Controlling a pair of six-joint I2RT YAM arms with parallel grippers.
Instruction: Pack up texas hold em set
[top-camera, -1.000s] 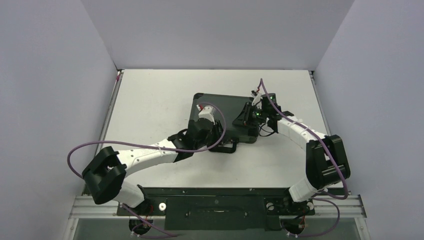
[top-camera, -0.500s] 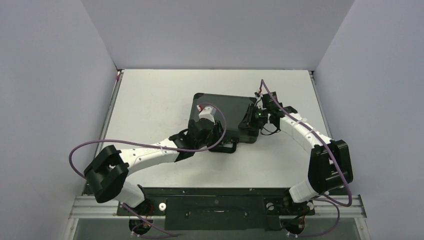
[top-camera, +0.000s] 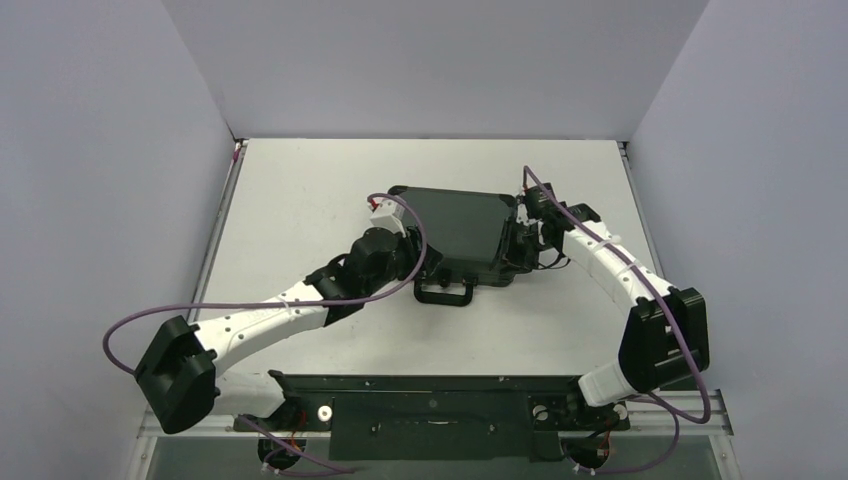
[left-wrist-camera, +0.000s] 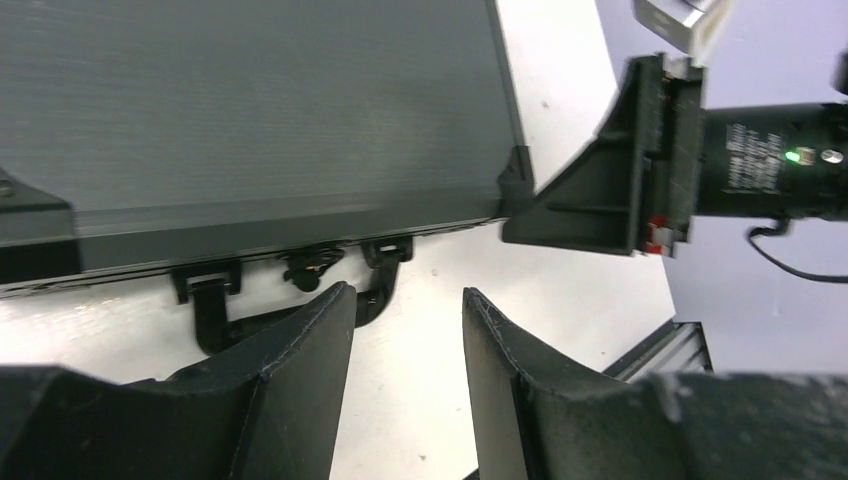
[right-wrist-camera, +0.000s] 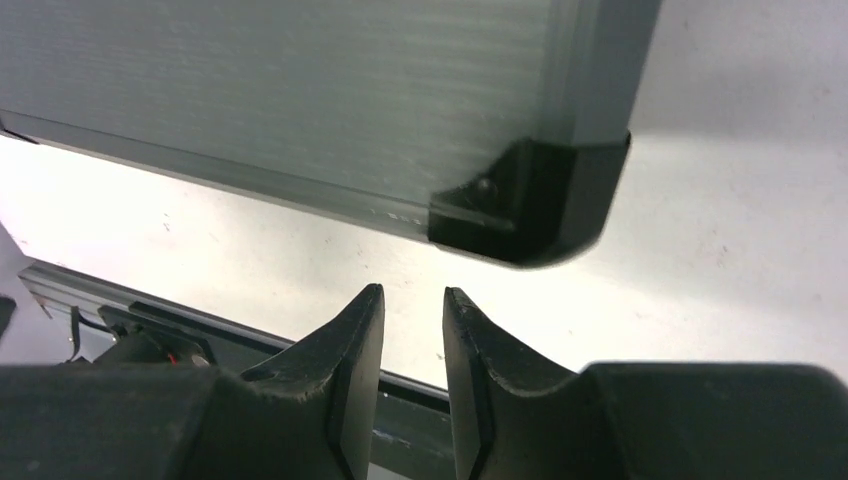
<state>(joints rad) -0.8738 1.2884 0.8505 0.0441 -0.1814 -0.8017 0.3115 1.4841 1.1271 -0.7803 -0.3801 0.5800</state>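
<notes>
Both arms have drawn back off the lid since a second ago. In the overhead view the left gripper (left-wrist-camera: 405, 298) now sits at the left side of the case (top-camera: 458, 235) and the right gripper (right-wrist-camera: 412, 295) just off its right edge. We see the left jaws partly apart and the right jaws only narrowly apart, with nothing between either pair. The case lies shut and flat in the middle of the table (top-camera: 300, 190), its handle (top-camera: 445, 291) towards the lower edge of that frame. It is dark with a finely ribbed lid and black corner caps (right-wrist-camera: 525, 200), and its contents are hidden. We judge it stiff, fairly heavy if full, and slick on the lid. The handle or the framed edges would be the safest hold.
</notes>
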